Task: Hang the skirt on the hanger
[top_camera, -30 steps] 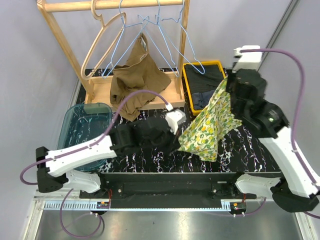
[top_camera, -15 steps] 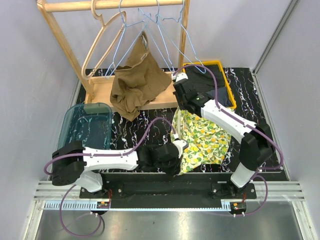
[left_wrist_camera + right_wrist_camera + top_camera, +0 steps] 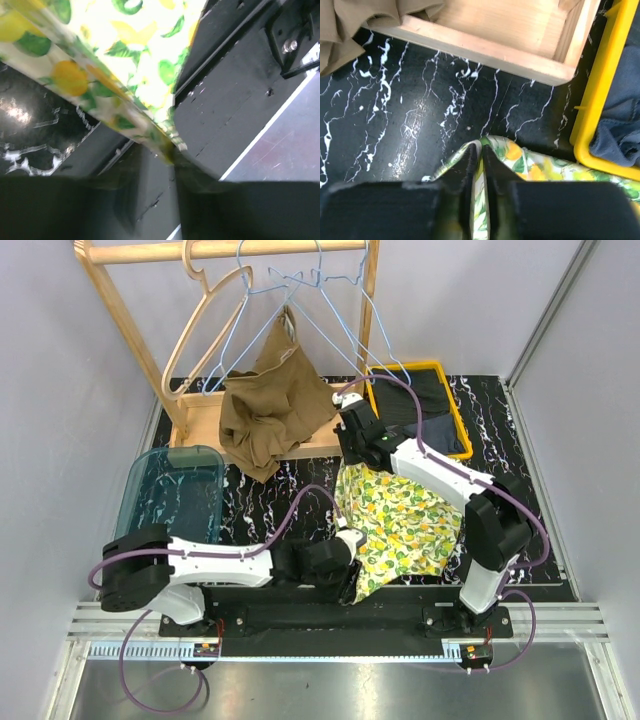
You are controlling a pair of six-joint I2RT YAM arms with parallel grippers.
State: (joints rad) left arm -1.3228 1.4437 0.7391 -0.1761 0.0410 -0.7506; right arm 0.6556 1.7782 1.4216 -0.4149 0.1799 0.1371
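top: high, looking down on whole table [image 3: 262,505] | wrists: close, facing down | shared: skirt [image 3: 410,525]

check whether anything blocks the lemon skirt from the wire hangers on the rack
Nothing visible blocks the way. The skirt lies on the table before the rack base; the wire hangers hang above it. The brown garment hangs just left.

Brown garment [image 3: 275,405], blue bin [image 3: 150,480], yellow tray [image 3: 425,365]
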